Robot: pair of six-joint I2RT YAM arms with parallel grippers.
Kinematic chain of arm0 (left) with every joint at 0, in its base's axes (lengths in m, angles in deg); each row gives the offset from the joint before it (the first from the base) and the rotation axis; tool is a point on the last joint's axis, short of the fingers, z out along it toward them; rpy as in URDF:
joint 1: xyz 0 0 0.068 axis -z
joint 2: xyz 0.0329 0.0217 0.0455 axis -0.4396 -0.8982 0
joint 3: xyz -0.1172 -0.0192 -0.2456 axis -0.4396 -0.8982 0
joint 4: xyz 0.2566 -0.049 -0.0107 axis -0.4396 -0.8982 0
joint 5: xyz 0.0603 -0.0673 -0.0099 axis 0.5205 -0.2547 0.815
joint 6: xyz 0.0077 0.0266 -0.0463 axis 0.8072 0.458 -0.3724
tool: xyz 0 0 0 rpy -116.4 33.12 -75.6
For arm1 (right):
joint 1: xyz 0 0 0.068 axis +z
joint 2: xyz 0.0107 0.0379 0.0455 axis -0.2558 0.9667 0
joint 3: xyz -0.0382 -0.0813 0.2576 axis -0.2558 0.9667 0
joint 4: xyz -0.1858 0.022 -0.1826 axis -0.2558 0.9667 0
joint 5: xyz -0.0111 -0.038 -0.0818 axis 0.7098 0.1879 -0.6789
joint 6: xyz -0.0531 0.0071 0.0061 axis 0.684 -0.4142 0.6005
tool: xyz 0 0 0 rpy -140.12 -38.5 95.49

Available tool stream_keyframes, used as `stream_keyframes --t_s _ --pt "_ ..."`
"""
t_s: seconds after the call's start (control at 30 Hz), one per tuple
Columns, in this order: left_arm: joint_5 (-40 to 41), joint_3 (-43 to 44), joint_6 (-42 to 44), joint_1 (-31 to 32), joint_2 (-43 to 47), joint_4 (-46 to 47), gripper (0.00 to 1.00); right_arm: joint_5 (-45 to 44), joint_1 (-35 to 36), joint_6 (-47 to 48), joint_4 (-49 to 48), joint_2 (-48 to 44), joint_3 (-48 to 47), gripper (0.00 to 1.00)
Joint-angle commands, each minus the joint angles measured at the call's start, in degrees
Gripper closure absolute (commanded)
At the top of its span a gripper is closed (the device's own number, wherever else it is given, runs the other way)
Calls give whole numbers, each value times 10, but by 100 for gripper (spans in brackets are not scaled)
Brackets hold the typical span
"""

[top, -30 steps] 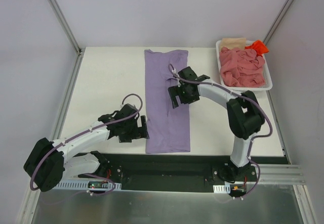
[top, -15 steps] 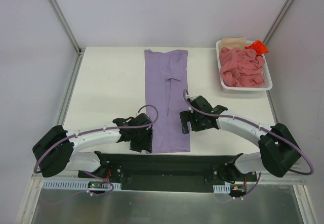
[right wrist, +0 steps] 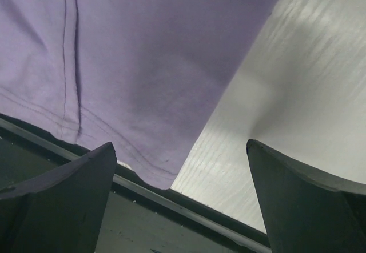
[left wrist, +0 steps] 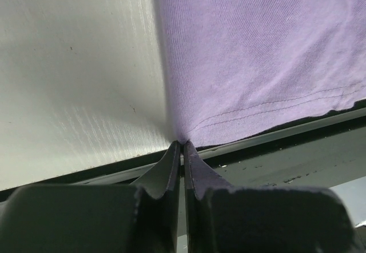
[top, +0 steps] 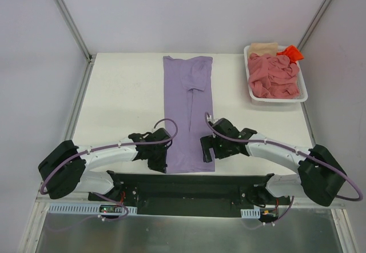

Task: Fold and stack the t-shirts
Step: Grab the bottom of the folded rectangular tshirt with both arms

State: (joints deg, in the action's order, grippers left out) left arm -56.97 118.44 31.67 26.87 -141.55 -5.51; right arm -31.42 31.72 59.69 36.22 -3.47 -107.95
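The lavender-purple t-shirt (top: 189, 110) lies folded into a long strip down the middle of the white table (top: 120, 93). My left gripper (top: 164, 163) sits at the strip's near left corner. In the left wrist view my left gripper (left wrist: 183, 143) is shut on that hem corner of the lavender t-shirt (left wrist: 257, 64). My right gripper (top: 207, 153) hovers open over the near right corner. The right wrist view shows my right gripper (right wrist: 180, 144) with its fingers wide apart, astride the corner of the lavender t-shirt (right wrist: 143, 53) and not touching it.
A white basket (top: 303, 87) at the back right holds a crumpled salmon-pink shirt (top: 273, 77), a beige one (top: 263, 47) and an orange-red one (top: 290, 52). A black base rail (top: 189, 184) runs along the table's near edge.
My left gripper slid to the shirt's near left corner and shut on it. My right arm drew back from the middle of the strip to its near right corner, still open.
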Motion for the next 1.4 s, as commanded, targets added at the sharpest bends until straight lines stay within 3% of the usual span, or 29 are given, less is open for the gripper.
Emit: stream_keyframes --t_s 0.0,0.23,0.4,0.5,0.77,0.9,1.07,1.13,1.23,1.37 --pt "12 -10 -15 7 12 -11 100 21 19 -12 24 -26 5 0" --pt "19 -34 -28 8 49 -11 100 52 65 -37 42 -46 25 1" --pt "29 -48 -30 8 50 -11 100 52 83 -45 39 -25 21 11" --pt "27 -52 -37 8 46 -10 100 48 98 -51 37 -10 10 26" --pt "34 -66 -46 8 62 -9 100 4 110 -82 50 13 6 41" --pt "34 -70 -46 7 62 -8 100 -4 110 -95 52 26 3 53" --pt "36 -75 -51 8 51 -7 100 -5 110 -102 77 33 3 80" --pt "35 -80 -55 8 56 -7 100 -12 112 -116 86 19 15 99" --pt "19 -97 -62 8 65 -7 100 -19 119 -134 92 -11 36 100" --pt "1 -108 -52 21 85 -7 100 23 129 -130 28 -43 74 100"
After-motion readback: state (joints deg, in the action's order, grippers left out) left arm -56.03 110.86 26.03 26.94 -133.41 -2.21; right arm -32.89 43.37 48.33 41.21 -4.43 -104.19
